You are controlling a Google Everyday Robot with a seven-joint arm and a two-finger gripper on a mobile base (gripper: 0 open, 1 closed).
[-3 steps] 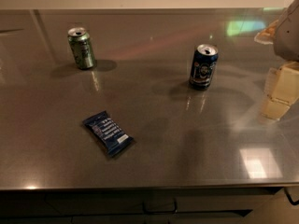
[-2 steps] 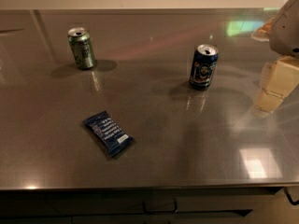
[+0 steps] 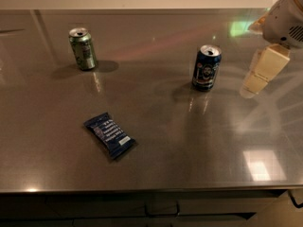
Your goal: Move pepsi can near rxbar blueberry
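Not grabbed yet: pepsi can (image 3: 206, 67), upright mid-desk (image 3: 189, 169), well apart from snack bar (image 3: 110, 135) front-left. Gripper (image 3: 259, 79) near, to its right in view, not touching; jaws spread wide. Come in level, pinch mid-body, keep upright, set down beside snack bar, not on it.

The gripper (image 3: 255, 82) hangs at the far right of the view, cream-coloured, angled downward and toward the left from the white wrist (image 3: 284, 20) in the upper right corner.
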